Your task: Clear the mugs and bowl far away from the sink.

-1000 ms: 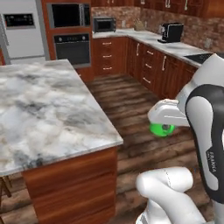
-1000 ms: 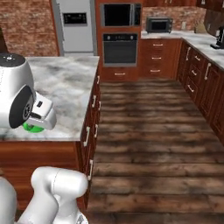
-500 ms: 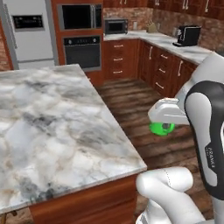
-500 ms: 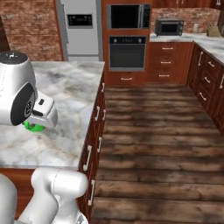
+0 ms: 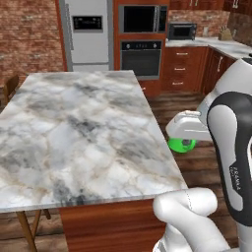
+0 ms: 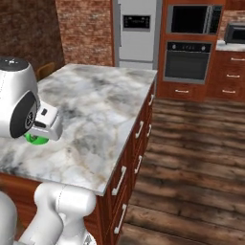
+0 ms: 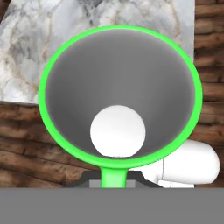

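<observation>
The claw (image 7: pixel 114 183) is clamped on the green mug (image 5: pixel 181 144), gripping its handle so it hangs upright. The mug rides just off the island (image 5: pixel 88 128) edge, likely headed for that top.

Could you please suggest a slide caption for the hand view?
Bright green glossy mug with pale inside, carried in the shut claw, above the grey-veined marble island top and wooden floor.

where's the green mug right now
The glossy bright green mug hangs in the shut gripper, off the near right corner of the grey-veined marble island, above the wooden floor.
</observation>
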